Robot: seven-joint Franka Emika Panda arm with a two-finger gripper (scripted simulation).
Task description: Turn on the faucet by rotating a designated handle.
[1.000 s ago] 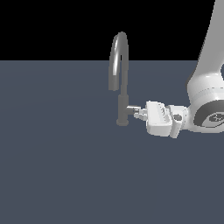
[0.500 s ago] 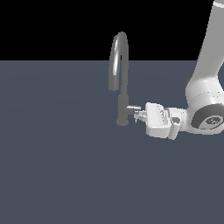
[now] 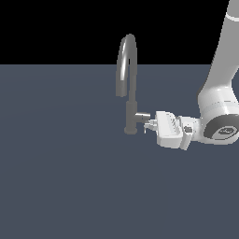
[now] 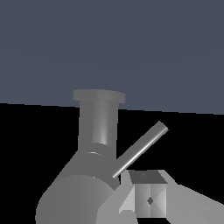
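At mid-frame my end effector point(image 3: 148, 125) met the handle point(image 3: 142, 116); grip unreadable, I judged a steady push on its lever point(image 4: 140, 148) best.

One faucet point(image 3: 130, 93), one handle point(image 3: 143, 116), one claw point(image 3: 150, 125).

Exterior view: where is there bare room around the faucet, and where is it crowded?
Bare floor lies on the exterior view's left of the faucet and in front of its base. Crowded: the exterior view's right, where the gripper sits at the handle.
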